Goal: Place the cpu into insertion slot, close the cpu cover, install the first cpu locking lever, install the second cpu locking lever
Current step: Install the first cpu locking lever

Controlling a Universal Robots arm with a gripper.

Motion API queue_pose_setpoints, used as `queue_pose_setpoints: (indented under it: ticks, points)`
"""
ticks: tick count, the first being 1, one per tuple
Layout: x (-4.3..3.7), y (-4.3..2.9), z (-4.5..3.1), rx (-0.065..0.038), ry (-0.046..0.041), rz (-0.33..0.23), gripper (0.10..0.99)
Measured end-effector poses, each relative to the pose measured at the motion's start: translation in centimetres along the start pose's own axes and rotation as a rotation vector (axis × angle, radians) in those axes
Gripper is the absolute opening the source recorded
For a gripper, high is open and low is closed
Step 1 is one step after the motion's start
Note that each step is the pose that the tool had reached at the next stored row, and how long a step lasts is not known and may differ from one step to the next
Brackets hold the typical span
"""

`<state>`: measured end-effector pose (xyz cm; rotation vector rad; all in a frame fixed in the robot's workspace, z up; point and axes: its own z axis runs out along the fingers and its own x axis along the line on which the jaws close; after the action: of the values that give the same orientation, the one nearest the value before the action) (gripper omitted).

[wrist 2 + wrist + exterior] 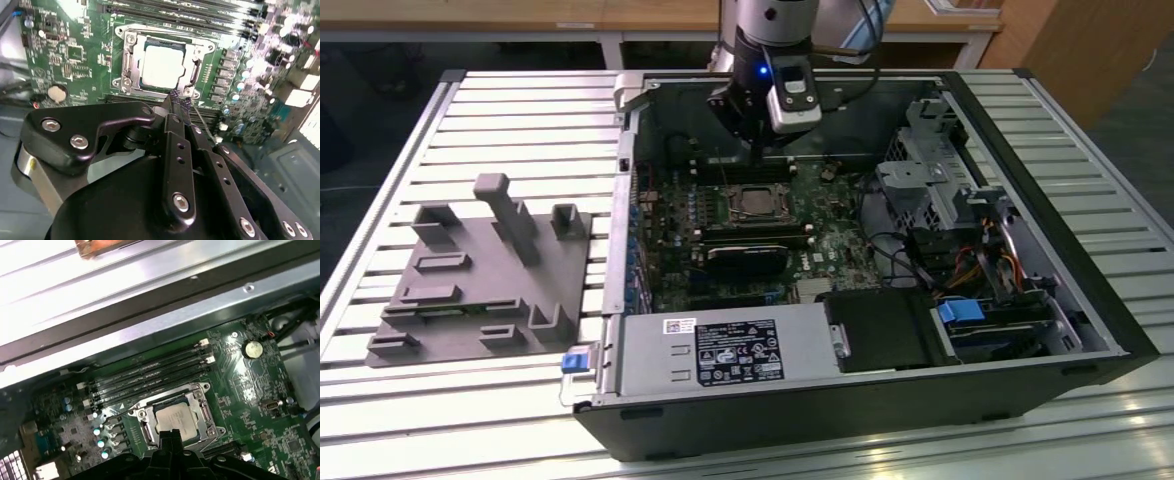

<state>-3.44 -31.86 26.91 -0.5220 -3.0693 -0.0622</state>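
The cpu (162,65) (175,421) lies flat in the insertion slot (210,48), its pale metal top showing through the window of the cpu cover (131,61) (143,429), which lies down over it. My gripper (178,100) (170,436) is shut, its black fingertips pressed together over the socket, well above the board. A thin metal lever rod (202,122) (122,411) sticks out from the socket corner beside the fingertips. In the exterior view the gripper (765,150) hangs inside the open case, above the cpu (754,205).
Long black memory slots (150,375) run beside the socket. A black heatsink block (744,262) sits in front of it, and a coin battery (253,347) lies nearby. Case walls (630,200) and drive cages (934,180) hem the board. A grey fixture (480,270) stands at the exterior view's left.
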Motion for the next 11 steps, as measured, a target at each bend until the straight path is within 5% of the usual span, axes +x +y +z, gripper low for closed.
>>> queue_pose_setpoints:
  ticks: [11]
  points:
    - [0.0,0.0,0.0,0.005,0.0054,-0.154,0.118]
